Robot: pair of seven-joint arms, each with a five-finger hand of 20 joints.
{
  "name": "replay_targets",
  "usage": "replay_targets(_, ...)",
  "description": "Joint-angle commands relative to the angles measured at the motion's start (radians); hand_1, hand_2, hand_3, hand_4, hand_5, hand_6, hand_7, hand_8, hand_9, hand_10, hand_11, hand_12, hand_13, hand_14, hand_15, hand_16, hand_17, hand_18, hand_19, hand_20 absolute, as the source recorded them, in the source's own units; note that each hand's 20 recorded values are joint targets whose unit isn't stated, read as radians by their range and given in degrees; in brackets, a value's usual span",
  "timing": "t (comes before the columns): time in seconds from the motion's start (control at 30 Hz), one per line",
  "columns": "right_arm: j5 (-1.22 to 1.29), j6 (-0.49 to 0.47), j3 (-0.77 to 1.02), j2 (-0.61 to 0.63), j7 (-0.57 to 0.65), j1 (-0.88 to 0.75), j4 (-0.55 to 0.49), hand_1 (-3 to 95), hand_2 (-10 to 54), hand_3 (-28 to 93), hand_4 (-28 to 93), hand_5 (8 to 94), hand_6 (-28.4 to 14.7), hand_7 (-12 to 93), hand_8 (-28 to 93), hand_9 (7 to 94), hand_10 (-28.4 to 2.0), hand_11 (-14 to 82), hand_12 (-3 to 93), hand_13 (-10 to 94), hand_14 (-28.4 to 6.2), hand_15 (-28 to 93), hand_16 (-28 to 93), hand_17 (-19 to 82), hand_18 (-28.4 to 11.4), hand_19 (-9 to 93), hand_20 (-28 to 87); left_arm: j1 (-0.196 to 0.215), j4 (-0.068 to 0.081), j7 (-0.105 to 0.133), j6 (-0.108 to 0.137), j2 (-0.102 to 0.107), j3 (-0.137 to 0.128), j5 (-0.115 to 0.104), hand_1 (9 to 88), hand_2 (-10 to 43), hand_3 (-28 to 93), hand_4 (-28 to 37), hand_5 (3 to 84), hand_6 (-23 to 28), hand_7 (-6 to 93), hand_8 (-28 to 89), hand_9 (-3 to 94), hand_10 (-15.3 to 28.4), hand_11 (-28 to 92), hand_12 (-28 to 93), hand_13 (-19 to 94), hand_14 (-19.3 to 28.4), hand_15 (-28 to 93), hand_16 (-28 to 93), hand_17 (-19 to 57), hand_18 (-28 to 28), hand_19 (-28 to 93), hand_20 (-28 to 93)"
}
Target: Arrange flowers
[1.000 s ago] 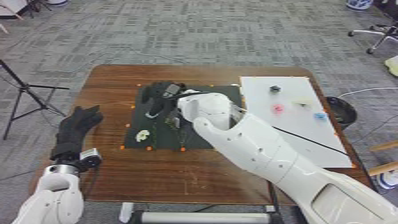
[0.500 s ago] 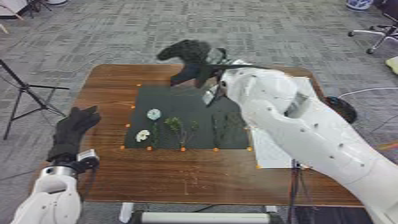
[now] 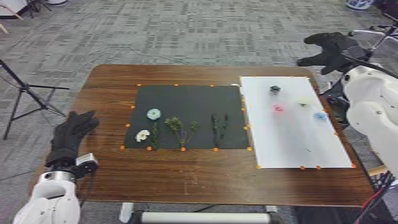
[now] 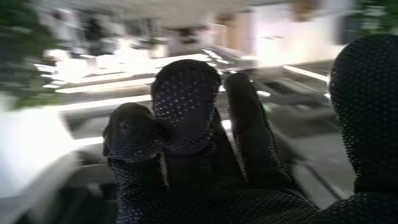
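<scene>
- Table (image 3: 204, 185): the right hand (image 3: 336, 52) has swung past its far right corner, fingers wide, holding nothing; the left hand (image 3: 71, 134) lies by its left edge, fingers relaxed, empty.
- Sheet (image 3: 306, 145): loose blooms (image 3: 278, 107) lie toward its far edge, likely next to arrange.
- Mat (image 3: 191, 97): now uncovered; stems (image 3: 220, 131) near its near edge.
- Pale blue flower (image 3: 154, 114): near the mat's left edge, probably placed.

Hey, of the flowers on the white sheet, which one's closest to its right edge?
The blue flower; the pink one, dark one and pale yellow one lie farther in from that edge.
</scene>
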Motion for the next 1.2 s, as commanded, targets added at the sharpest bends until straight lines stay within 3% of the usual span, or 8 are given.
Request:
replay_targets(0.03,-0.040,-0.011,0.046,-0.027,0.034,-0.195,0.032,31.1,-9.5,65,-16,43.8,-3.1,10,-6,46.2,-15.1,5.9,15.9,75,-7.5,66,28,46,-19.0,91,52,0.014,-0.008,-0.004,-0.002,-0.010,-0.003,-0.002,19.2,13.0,59,-28.3,50.6,4.8,11.8,-6,49.0,15.3,20,12,39,18.1,18,1,6.9,11.8,11,18)
replay_targets(0.23,-0.099,-0.019,0.084,-0.036,0.037,-0.254,0.061,32.1,-9.5,66,-16,46.6,-2.7,11,-6,49.9,-14.6,6.9,16.7,76,-7.3,66,28,47,-18.7,92,51,0.012,-0.007,-0.008,-0.018,-0.014,0.000,0.005,19.3,13.1,59,-28.3,50.6,4.8,11.8,-6,49.0,15.3,20,12,39,18.1,18,1,6.9,11.8,11,18)
replay_targets(0.67,-0.107,-0.046,0.170,-0.048,0.067,-0.387,0.057,33.3,-9.5,66,-17,48.7,-2.3,13,-7,53.0,-14.4,7.9,17.8,76,-7.1,66,28,47,-18.8,92,51,0.033,-0.013,-0.015,-0.029,-0.020,-0.013,0.004,19.3,13.2,58,-28.3,50.5,4.8,11.8,-6,49.0,15.3,20,12,39,18.2,18,1,6.9,11.9,11,18)
replay_targets(1.0,-0.132,0.159,0.073,-0.037,0.043,-0.387,0.089,42.2,-9.5,66,-18,61.1,2.2,20,-10,69.6,-12.3,18.6,20.3,81,-4.8,66,29,52,-17.8,93,53,0.027,-0.013,-0.025,-0.032,-0.017,-0.014,0.007,19.1,13.1,59,-28.3,50.6,4.8,11.8,-6,49.0,15.3,20,12,39,18.3,18,1,6.9,11.9,11,18)
replay_targets(1.1,-0.141,0.188,0.047,-0.026,0.031,-0.374,0.097,49.4,-9.5,60,-20,65.8,2.7,22,1,74.3,-10.9,20.0,20.4,83,-3.9,66,30,54,-17.1,93,55,0.026,-0.012,-0.027,-0.036,-0.017,-0.013,0.009,19.0,13.1,59,-28.3,50.6,4.8,11.7,-6,49.0,15.3,20,12,39,18.3,18,1,6.9,11.9,11,18)
replay_targets(1.2,-0.149,0.219,0.017,-0.009,0.016,-0.333,0.106,55.6,-9.5,58,-19,74.4,2.8,23,5,83.2,-9.8,14.4,29.6,85,-3.5,66,30,56,-17.0,93,56,0.028,-0.014,-0.024,-0.028,-0.017,-0.014,0.005,19.1,13.1,59,-28.3,50.6,4.8,11.7,-6,49.0,15.3,20,12,39,18.3,18,1,6.9,11.9,11,18)
